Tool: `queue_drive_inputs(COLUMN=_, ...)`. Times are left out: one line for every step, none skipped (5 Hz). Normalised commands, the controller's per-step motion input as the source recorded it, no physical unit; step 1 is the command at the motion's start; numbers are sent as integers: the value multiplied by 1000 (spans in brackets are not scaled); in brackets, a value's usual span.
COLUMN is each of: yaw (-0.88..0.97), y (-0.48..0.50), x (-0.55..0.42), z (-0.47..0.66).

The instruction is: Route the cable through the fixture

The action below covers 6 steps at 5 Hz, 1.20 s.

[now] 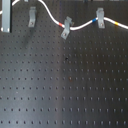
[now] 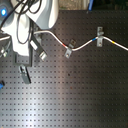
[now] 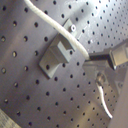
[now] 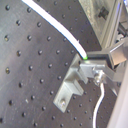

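The cable (image 1: 82,25) is a white cord with red, blue and yellow bands, running across the far part of the board in both exterior views (image 2: 82,44). The fixture (image 1: 32,18) is a narrow, nearly upright grey clip. The cable is held above its upper end. Both wrist views show it close up (image 3: 52,60) (image 4: 75,80), with the cable (image 3: 50,22) (image 4: 55,26) held above its notch and ending at my gripper (image 4: 90,58), which is shut on the cable right beside the clip. In the second exterior view my arm (image 2: 30,25) hides the gripper.
A strongly tilted grey clip (image 1: 65,28) (image 2: 68,49) and a broader grey clip (image 1: 99,19) (image 2: 99,37) carry the cable further along. A grey bar (image 1: 5,17) stands at the first exterior view's left edge. The black perforated board (image 1: 65,85) spreads below.
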Motion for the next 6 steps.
queue_drive_inputs(yaw=374, y=92, x=-42, z=249)
queue_drive_inputs(yaw=586, y=255, x=-66, z=280)
queue_drive_inputs(yaw=606, y=231, x=-36, z=296)
queue_drive_inputs(yaw=509, y=174, x=-92, z=377)
queue_drive_inputs(yaw=491, y=77, x=-165, z=244)
queue_drive_inputs(yaw=471, y=25, x=-245, z=105)
